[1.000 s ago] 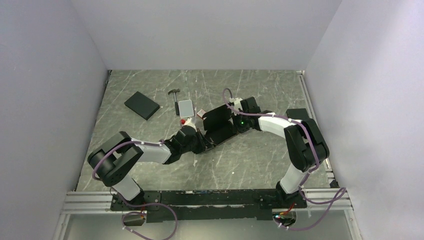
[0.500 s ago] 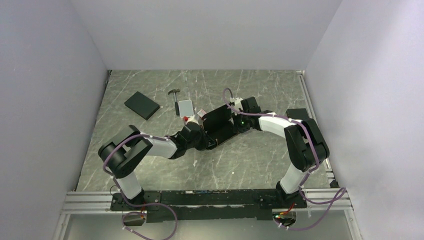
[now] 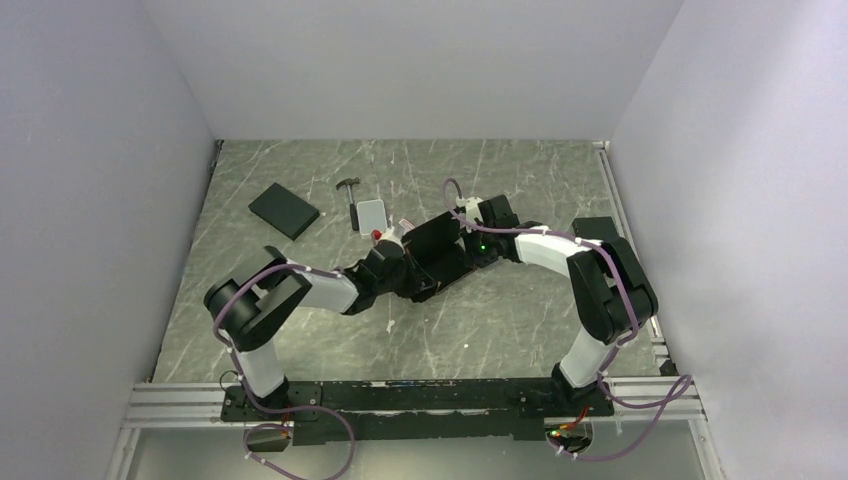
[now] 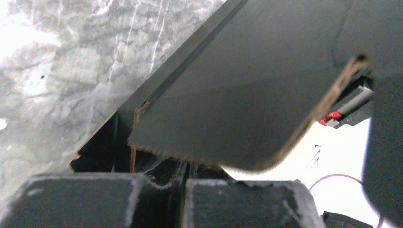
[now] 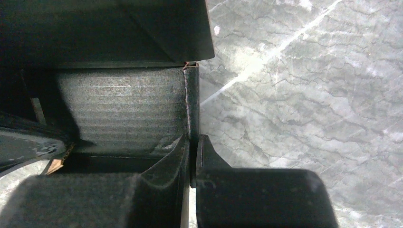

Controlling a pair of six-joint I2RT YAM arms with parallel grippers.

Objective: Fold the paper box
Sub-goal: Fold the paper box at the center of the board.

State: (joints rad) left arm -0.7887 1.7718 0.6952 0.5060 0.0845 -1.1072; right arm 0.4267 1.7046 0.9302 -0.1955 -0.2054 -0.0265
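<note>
Black paper box (image 5: 119,109) pinched, right hand (image 5: 192,148).

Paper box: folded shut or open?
Open, partly folded. In the top view the paper box has its lid panel raised over the tray; the right gripper pinches one upright side wall.

Top external view: high behind the arm bases (image 3: 255,385), looking down over the whole table (image 3: 500,320). Each wrist view looks past its own fingers (image 4: 81,202) — at very close range — onto the paper box (image 3: 437,245), which all three share.
</note>
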